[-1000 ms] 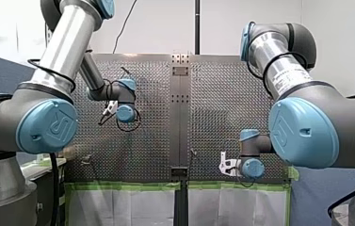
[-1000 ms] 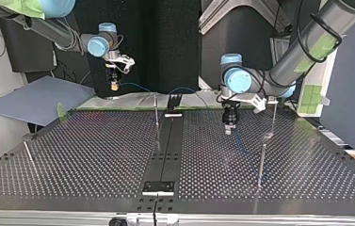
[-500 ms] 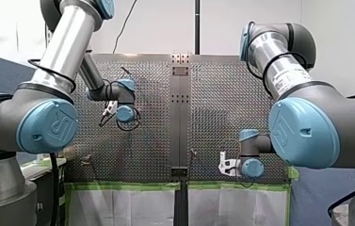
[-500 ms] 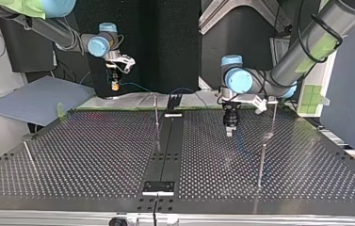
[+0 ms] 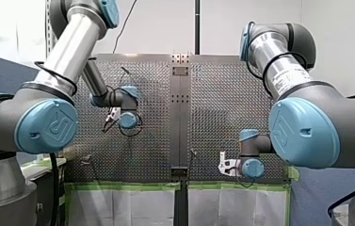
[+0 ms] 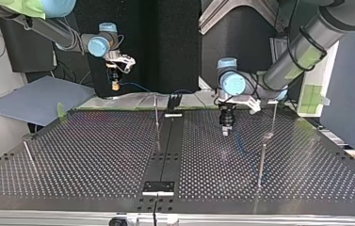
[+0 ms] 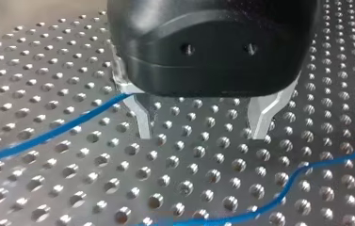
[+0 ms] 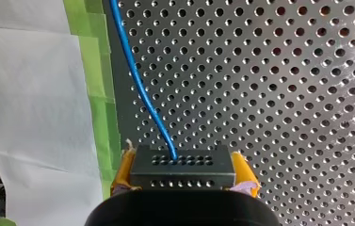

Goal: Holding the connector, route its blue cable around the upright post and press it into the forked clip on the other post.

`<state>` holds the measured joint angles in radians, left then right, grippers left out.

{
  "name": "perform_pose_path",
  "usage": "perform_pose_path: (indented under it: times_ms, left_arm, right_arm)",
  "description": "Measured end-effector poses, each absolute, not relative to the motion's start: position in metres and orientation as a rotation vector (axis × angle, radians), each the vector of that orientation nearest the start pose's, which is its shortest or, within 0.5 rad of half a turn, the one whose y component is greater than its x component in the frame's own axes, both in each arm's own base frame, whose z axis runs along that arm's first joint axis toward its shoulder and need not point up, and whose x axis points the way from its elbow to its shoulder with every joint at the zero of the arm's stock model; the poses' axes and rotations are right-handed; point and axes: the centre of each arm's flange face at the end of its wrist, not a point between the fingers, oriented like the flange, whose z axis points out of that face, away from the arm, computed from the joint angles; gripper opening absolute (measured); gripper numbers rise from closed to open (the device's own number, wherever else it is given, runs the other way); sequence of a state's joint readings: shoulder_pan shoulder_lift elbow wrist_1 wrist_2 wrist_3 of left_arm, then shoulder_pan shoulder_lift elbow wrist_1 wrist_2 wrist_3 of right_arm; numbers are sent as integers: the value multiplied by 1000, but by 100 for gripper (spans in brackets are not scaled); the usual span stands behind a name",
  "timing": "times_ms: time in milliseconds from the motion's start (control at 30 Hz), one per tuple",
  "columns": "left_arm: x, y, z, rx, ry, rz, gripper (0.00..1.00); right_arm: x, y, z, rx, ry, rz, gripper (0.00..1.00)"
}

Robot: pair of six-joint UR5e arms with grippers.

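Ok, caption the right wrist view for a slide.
Right end effector clamps the connector; blue cable trails over perforated table.

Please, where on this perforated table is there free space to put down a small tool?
In the top view, the widest bare patch lies between the leaning rod at the left edge and the black centre strip. The right half is crowded: my left gripper, jaws open, hovers there, the blue cable lying beside it, near an upright post.

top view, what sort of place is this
Likely a robotics lab test bench: two arms over a perforated table with upright posts, my right gripper holding a connector on a blue cable.
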<state>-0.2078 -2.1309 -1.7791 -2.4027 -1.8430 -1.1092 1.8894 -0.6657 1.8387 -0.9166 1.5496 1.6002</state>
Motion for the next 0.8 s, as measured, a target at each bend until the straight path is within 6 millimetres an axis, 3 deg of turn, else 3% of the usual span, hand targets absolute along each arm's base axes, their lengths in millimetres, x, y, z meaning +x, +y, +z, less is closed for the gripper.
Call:
perform_pose_path:
  times_ms: [300,800]
  left_arm:
    - [574,-232,120,335,1620,409,99]
    - [582,-231,121,318,1611,388,99]
  right_arm:
    - [304,-486,-58,1662,-1216,1312,0]
    - [308,-484,-59,1668,-1210,1317,0]
